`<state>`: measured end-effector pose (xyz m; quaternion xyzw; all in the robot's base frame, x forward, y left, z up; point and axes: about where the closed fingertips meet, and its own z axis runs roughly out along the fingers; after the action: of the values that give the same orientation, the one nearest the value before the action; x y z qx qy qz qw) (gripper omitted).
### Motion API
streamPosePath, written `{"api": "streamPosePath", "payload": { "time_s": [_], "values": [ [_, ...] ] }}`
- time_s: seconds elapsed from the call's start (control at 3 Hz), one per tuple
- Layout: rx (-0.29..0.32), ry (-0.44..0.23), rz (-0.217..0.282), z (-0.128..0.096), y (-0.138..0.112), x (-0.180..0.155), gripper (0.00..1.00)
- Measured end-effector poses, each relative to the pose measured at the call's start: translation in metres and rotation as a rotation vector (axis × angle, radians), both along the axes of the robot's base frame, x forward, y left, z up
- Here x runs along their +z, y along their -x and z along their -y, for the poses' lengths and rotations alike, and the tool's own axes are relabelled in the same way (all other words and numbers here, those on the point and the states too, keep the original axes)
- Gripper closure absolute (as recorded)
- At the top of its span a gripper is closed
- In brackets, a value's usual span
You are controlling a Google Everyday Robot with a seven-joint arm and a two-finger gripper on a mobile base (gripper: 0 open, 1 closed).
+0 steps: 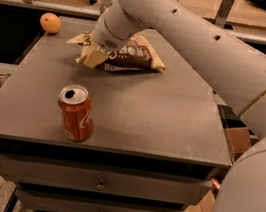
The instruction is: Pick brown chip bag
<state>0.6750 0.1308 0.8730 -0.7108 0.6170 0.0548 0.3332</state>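
Fingers (96,57) of the gripper (91,58) sit on the left end of the brown chip bag (134,55), whether gripping cannot be told; orange (50,23) far left, soda can (76,112) nearer front, dark drawer table (171,119) beneath, cardboard box (238,141) right

No word can be read in full. Big white letters are printed on the dark brown middle of the crinkly brown chip bag (134,55) with pale cream ends, but they cannot be made out. Some small white curly writing is seen on the side of the round red metal soda can (76,118), and it cannot be read either. The gripper (93,57) of the white arm is held low at the end of the bag that lies nearer the can.
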Motion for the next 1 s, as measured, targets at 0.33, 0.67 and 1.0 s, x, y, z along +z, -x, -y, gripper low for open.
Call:
{"api": "streamPosePath", "payload": {
  "time_s": [0.33,0.67,1.0],
  "values": [
    [-0.026,-0.005,-0.024,0.019,0.002,0.011,0.87],
    [-0.047,-0.009,-0.039,0.041,0.003,0.034,1.0],
    [-0.061,-0.023,-0.023,0.059,0.006,0.065,1.0]
  ]
}}
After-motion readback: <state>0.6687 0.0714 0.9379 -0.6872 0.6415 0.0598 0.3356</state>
